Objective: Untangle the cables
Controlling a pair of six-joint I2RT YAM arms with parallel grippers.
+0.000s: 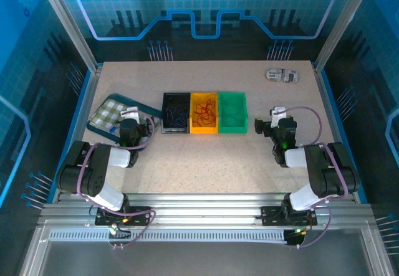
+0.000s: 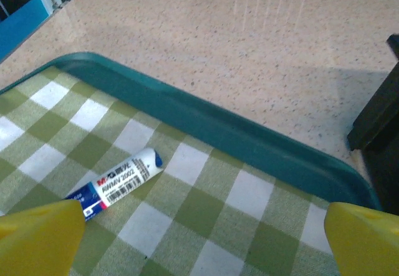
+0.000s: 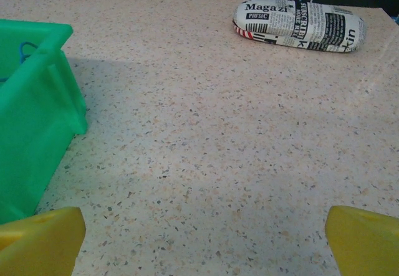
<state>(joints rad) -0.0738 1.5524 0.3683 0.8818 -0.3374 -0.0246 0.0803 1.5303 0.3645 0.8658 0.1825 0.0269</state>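
Observation:
The cables lie sorted in bins at the table's middle: thin red cables (image 1: 204, 109) in the yellow bin (image 1: 204, 128), and dark and blue cables (image 1: 176, 113) in the black bin (image 1: 164, 113). A blue strand (image 3: 25, 48) shows inside the green bin (image 3: 37, 114). My left gripper (image 1: 128, 116) hovers open over a checked cloth on a teal tray (image 2: 206, 123), nothing between its yellow fingertips (image 2: 37, 235). To the right of the green bin (image 1: 232, 126), my right gripper (image 1: 277, 116) stands open above bare tabletop, its yellow fingertips (image 3: 43, 238) wide apart and empty.
A white and blue marker (image 2: 118, 179) lies on the checked cloth (image 2: 206, 226). A newspaper-print case (image 3: 299, 25) rests at the table's far right. The black bin's corner (image 2: 380, 120) is close on the left gripper's right. Blue enclosure walls (image 1: 81, 95) border the table.

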